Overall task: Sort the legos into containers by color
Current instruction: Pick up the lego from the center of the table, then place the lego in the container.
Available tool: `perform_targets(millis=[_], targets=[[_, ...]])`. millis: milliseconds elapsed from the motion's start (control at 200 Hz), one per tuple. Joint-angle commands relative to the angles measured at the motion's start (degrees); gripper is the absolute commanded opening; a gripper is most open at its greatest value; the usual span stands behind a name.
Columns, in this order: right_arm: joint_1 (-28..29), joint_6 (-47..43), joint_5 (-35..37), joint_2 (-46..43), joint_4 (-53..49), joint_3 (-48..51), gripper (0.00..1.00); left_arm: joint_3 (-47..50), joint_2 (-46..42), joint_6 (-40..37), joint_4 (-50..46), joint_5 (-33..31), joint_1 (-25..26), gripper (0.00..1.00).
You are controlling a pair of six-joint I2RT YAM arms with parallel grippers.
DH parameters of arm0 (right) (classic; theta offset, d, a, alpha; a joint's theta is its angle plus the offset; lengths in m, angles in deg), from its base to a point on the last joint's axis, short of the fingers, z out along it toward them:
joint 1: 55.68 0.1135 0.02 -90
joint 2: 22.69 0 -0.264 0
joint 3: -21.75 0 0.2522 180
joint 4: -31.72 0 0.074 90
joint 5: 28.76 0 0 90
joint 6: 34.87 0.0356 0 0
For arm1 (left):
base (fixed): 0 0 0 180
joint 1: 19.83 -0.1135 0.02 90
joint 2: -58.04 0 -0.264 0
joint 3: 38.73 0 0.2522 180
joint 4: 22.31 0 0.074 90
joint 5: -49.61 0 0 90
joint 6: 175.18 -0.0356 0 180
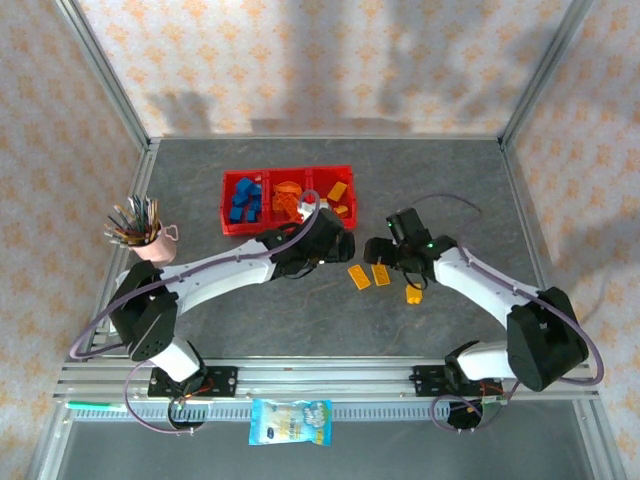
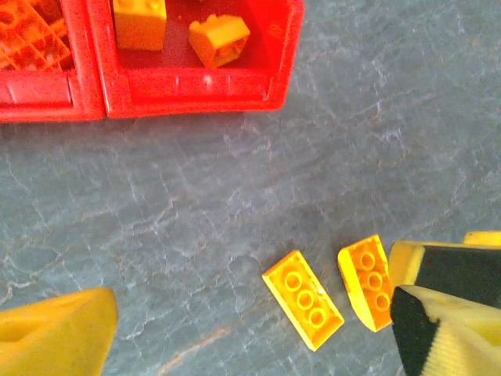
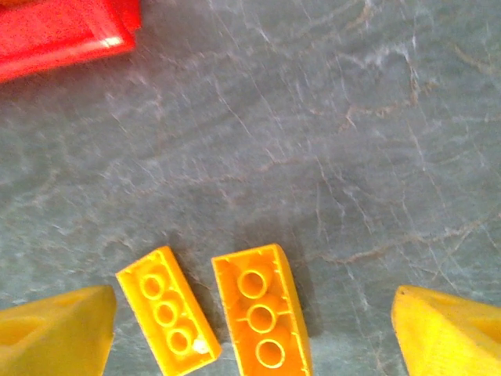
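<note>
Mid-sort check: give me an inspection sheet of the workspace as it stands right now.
Surface: grey table, three loose yellow bricks lying right of centre.
Job's things: red tray holds blue bricks left, orange pieces middle, yellow bricks right.
Clutter: pink cup of pens left of the tray; snack packet and green stick on the near rail.
Grippers: left gripper open, empty, by the tray's front corner; right gripper open above two loose bricks.
Cables: purplish cables loop along both arms.
Surroundings: patterned walls, metal frame posts.
</note>
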Motion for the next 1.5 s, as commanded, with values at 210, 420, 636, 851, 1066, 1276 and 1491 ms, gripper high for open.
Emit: perform_targets(millis=[210, 420, 636, 851, 1066, 1276, 1491], targets=[[3.2, -0.6, 5.0, 6.1, 0.2, 1.3, 0.73, 8.5, -5.7, 5.6, 7.4, 0.9, 1.5, 0.99], [3.7, -1.0, 6.2, 9.6, 1.2, 0.2, 0.61, 10.7, -6.7, 7.2, 8.3, 0.0, 1.5, 0.99], [3.8, -1.9, 6.6, 12.2, 2.2, -1.3, 0.48, 10.6, -6.4, 7.3, 7.6, -0.6, 1.5, 0.99], [3.8, -2.7, 6.1, 13.2, 2.2, -2.2, 0.32, 9.6, -6.2, 7.2, 6.6, -1.3, 1.5, 0.99], [3.7, -3.2, 6.6, 11.0, -0.2, -4.6, 0.26, 8.7, -7.5, 6.7, 5.7, -2.8, 1.4, 0.99], [3.8, -4.2, 6.9, 10.2, -2.5, -10.4, 0.26, 7.4, -9.0, 5.6, 4.2, -5.3, 1.3, 1.00], [4.7, -5.4, 7.2, 14.9, -3.0, -20.1, 0.26, 8.2, -12.2, 5.1, 3.5, -7.0, -1.2, 0.99]])
